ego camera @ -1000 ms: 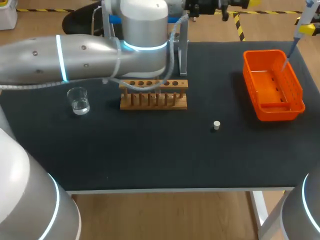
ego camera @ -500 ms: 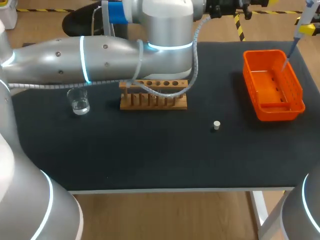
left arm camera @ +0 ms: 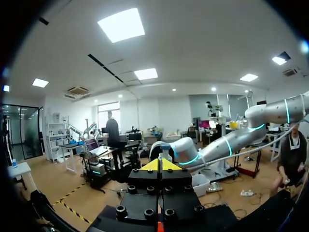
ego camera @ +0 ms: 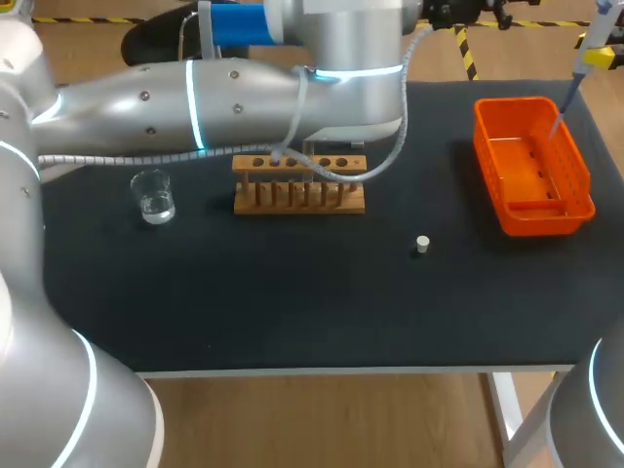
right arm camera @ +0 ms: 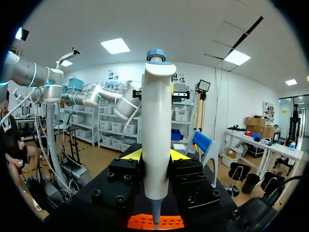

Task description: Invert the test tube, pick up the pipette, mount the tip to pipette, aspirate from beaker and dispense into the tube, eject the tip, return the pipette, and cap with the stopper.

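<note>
Currently the right gripper [right arm camera: 154, 162] is clamped on the white plastic pipette with a blue cap [right arm camera: 157, 121], one finger on each side of the barrel. It is held upright with the point down. The orange plastic basket [ego camera: 541, 219] sits straight below the gripper. My guess is that's deliberate, so an ejected tip drops into the basket, not onto the black table mat [ego camera: 292, 292]. Looks like the eject step, but I can't be sure.

The left gripper [left arm camera: 161, 165] has its yellow tips pressed together, and I can make out nothing between them. It points to the right, well clear of the pipette. The left arm [ego camera: 244, 93] stretches across above the wooden test tube rack [ego camera: 299, 195], which lies back along the arm from that gripper.

The small white stopper [ego camera: 422, 244] lies loose between the rack and the basket, near neither gripper, so capping is not yet done. The clear glass beaker [ego camera: 153, 198] with liquid stands beside the rack, well apart from both grippers.

The right wrist view and the head view both show the grip on the barrel. The head view also gives the pipette's lower end over the basket, plus the table layout. Only the left wrist view shows the left tips. I can't find the test tube anywhere, and the arm hides the rack's back.
</note>
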